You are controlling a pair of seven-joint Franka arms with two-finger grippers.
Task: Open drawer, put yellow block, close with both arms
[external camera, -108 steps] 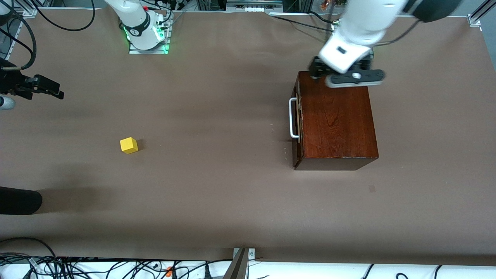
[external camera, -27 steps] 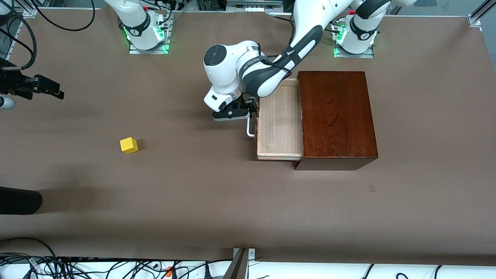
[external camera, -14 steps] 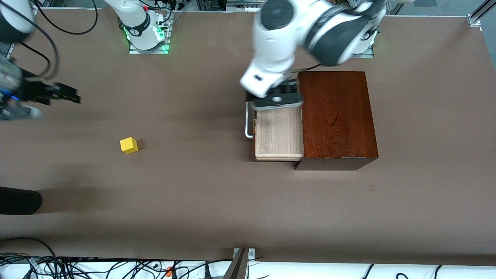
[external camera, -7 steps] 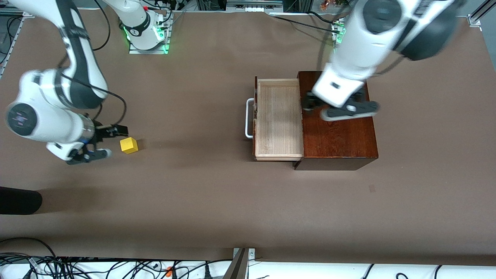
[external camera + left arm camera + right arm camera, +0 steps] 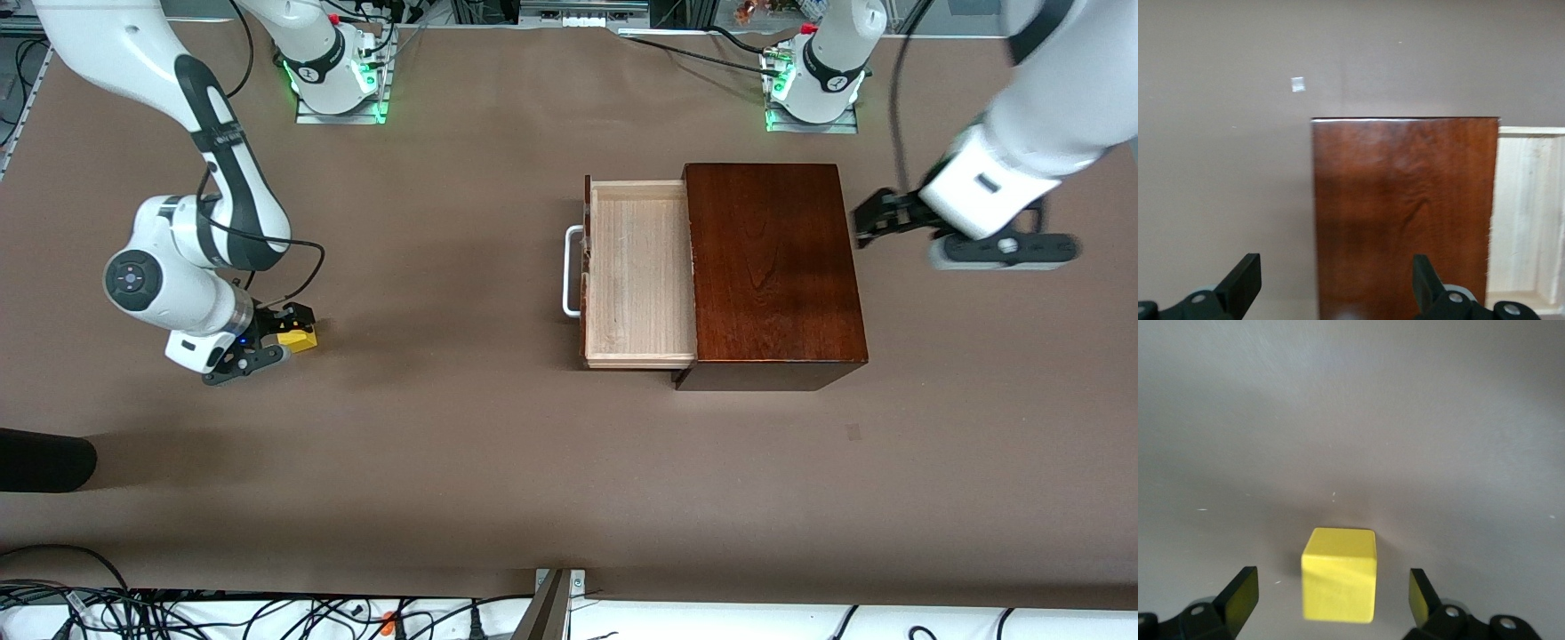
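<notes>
Having dropped since half a second ago, right hand [image 5: 283, 338] now sitting low around the yellow block [image 5: 299, 339], fingers [image 5: 1241, 597] spread wide with the cube between them and not yet touching either one. Yellow block [image 5: 1339, 574] resting on the brown worktop [image 5: 444, 444] toward the right arm's end, well apart from the wooden box [image 5: 772, 271]. Having swung off the box top since then, left hand [image 5: 898, 222] now hanging in the air over bare worktop just beside the box, at the left arm's end, fingers [image 5: 1245, 283] held apart and gripping nothing. Drawer [image 5: 638, 271] standing pulled out of the box toward the right arm's end, pale tray showing open, white handle [image 5: 571, 271] at its front.
</notes>
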